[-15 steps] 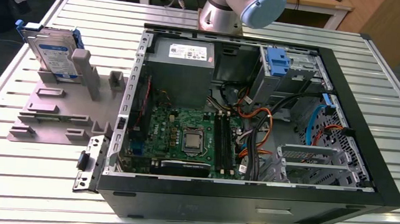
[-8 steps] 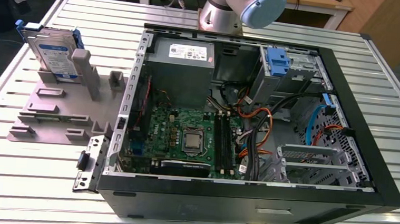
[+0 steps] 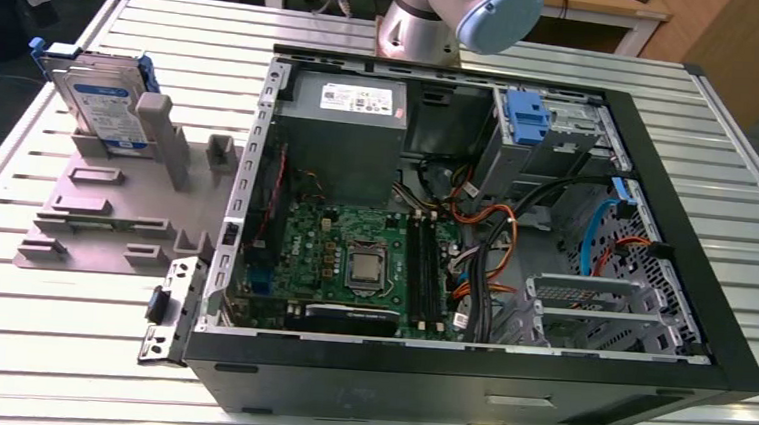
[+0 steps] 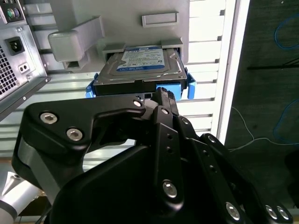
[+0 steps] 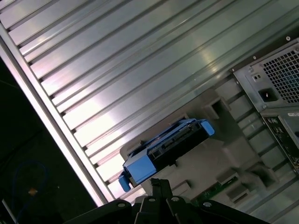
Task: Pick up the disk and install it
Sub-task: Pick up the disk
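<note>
The disk (image 3: 100, 98), a silver hard drive with a white-and-blue label in a blue carrier frame, stands on edge in a grey plastic holder (image 3: 99, 213) at the exterior view's left. In both wrist views my gripper looks at it from a distance. In the second wrist view the gripper (image 4: 161, 96) is shut with nothing between its black fingers, short of the disk (image 4: 140, 65). In the first wrist view the gripper (image 5: 159, 183) points at the disk's (image 5: 163, 147) blue-framed edge. Nothing touches the disk.
An open black computer case (image 3: 475, 385) lies on the slatted metal table (image 3: 62, 351), to the exterior view's right of the holder. Inside are a motherboard (image 3: 350, 251), a grey power supply (image 3: 346, 120), cables and a drive bay with a blue tab (image 3: 526, 118). The arm's base (image 3: 427, 20) stands behind the case.
</note>
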Controlling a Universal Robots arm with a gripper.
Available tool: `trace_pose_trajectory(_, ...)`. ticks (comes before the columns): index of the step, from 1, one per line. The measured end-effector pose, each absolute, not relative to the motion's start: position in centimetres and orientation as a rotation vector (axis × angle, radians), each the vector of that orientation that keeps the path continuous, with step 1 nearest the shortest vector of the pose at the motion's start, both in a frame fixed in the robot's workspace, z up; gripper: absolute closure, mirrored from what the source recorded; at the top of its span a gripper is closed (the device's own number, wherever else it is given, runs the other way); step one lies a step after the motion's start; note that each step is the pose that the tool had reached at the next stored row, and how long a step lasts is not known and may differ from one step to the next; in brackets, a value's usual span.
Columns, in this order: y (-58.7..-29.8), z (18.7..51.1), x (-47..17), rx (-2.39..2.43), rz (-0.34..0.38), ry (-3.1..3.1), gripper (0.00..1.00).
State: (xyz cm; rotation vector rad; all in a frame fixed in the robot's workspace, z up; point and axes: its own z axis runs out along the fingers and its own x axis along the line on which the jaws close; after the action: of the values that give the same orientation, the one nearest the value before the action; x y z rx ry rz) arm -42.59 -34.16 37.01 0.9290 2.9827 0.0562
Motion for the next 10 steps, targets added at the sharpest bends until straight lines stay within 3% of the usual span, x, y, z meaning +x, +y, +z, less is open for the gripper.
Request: trace_pose_trajectory(10, -34.16, 37.01, -42.59, 0.951, 0.056, 2.975, 0.89)
